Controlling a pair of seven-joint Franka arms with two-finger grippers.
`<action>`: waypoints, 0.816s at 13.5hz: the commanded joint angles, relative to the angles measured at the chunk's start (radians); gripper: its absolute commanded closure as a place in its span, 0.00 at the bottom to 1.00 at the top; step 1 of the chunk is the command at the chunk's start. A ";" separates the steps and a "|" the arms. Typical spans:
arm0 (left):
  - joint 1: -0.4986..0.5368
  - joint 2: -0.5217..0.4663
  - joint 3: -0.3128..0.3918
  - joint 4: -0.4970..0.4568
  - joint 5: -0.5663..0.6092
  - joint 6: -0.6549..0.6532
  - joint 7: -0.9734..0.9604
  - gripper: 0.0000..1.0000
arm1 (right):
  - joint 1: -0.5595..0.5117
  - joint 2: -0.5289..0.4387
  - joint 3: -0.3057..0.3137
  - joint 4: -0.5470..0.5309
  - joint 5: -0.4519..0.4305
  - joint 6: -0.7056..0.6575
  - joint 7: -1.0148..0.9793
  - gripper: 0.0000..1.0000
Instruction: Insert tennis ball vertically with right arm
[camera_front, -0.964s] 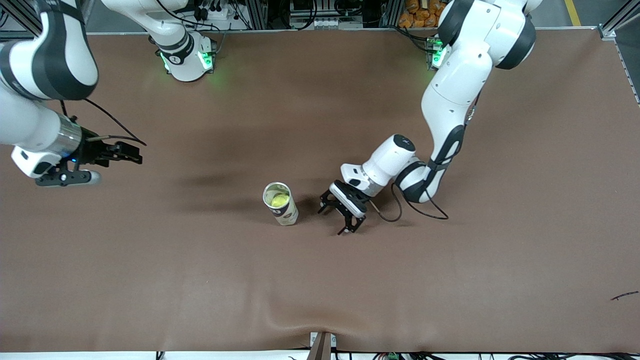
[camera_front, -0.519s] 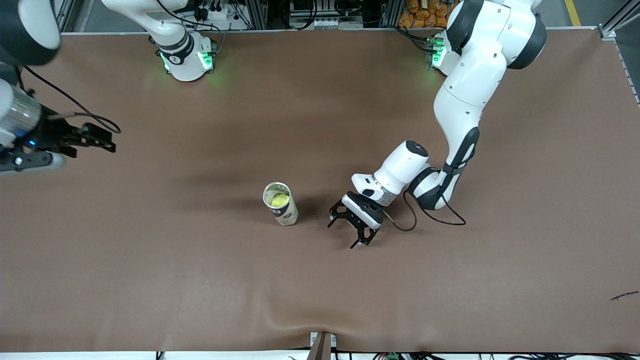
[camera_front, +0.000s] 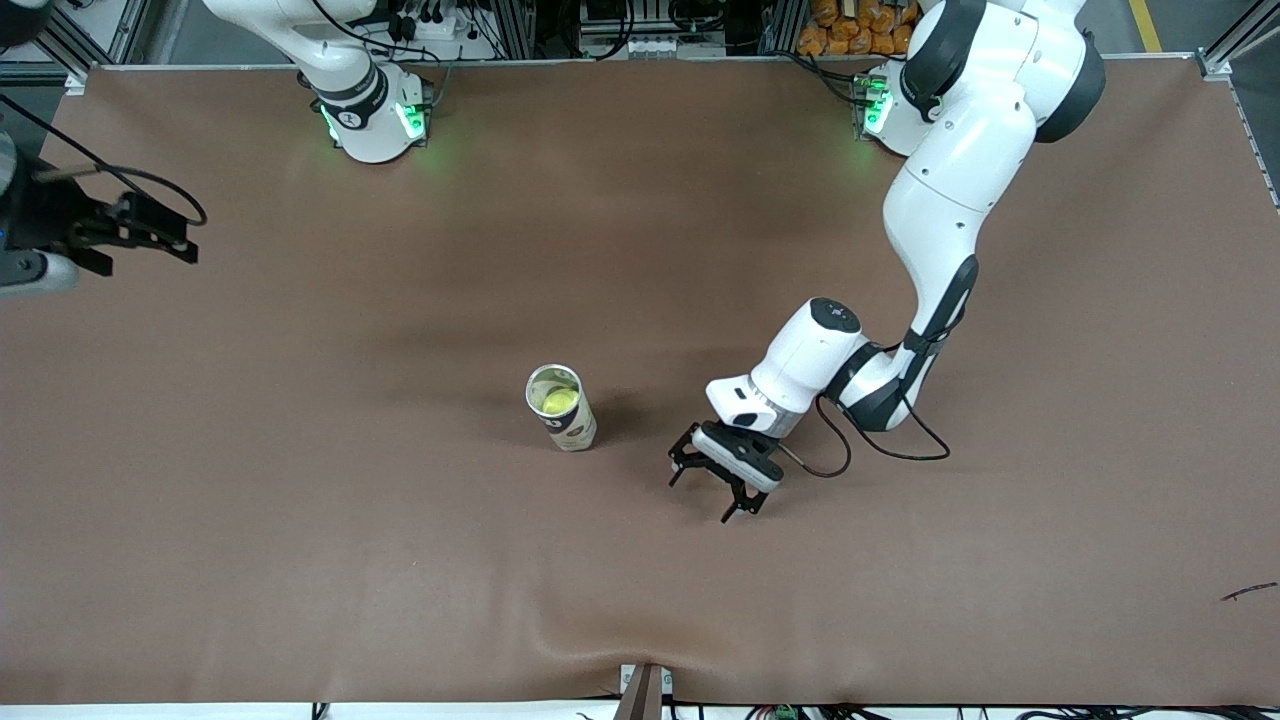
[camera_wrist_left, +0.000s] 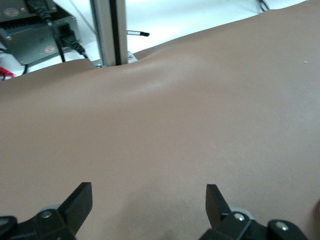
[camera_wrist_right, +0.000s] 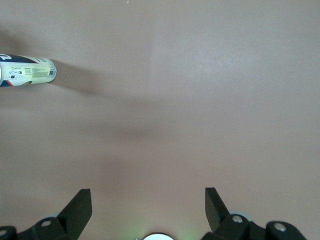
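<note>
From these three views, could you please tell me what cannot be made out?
- Tennis ball: front view shows only its top; the can wall hides the rest.
- Can in the right wrist view: cut off by the picture's edge.
- Right gripper, open: its wrist is cut off by the front view's edge.
- Left gripper, open: nothing between its fingers.

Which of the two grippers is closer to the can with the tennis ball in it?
The left gripper, open and low over the table beside the can. The right gripper is off at the right arm's end of the table, also open.
</note>
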 joint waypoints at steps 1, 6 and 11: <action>0.008 -0.016 -0.041 0.058 -0.052 -0.157 -0.010 0.00 | -0.018 -0.003 0.028 0.022 -0.013 -0.038 0.107 0.00; 0.132 -0.086 -0.195 0.068 -0.066 -0.478 0.006 0.00 | -0.017 -0.016 0.025 0.022 -0.016 -0.028 0.111 0.00; 0.236 -0.172 -0.333 0.105 -0.066 -0.853 0.051 0.00 | -0.014 -0.011 0.027 0.017 -0.047 0.002 0.126 0.00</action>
